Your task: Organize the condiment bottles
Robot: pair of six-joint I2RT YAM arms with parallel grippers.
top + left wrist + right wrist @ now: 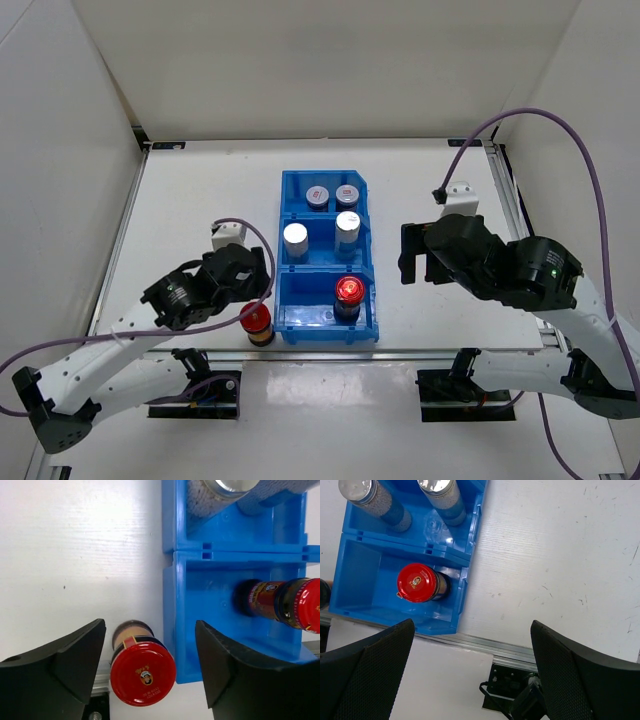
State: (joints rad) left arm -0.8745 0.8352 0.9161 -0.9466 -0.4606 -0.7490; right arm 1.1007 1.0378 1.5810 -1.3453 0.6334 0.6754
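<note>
- Red cap, brown body: the one condiment bottle [142, 670] not yet in the bin stands upright at the near edge of the white surface [75, 555]. It is just beside the left outer wall of the blue bin [169, 605]. I cannot tell whether it touches that wall.
- Black, with jaws spread wide and holding nothing, my left gripper [151, 630] hangs over that bottle. In the left wrist view the cap sits between the two fingers, closer to the left one. The right finger overlaps the bin's wall.
- Vertical is the bottle's long axis, pointing up toward the wrist camera. I judge a straight descent comes first, and the right finger may catch the bin wall as the jaws close.
- Inside the near compartment, a second red-capped bottle [349, 291] stands on the right side. Bare blue floor shows to its left.
- Beyond it, the middle compartment holds the silver-capped pair [347, 226].
- Farthest, the last compartment holds the grey-lidded pair [317, 196].
- Off to the bin's right, my right gripper [472, 625] is also wide and empty, with the bin between it and the loose bottle. The left arm is clearly the nearer.
</note>
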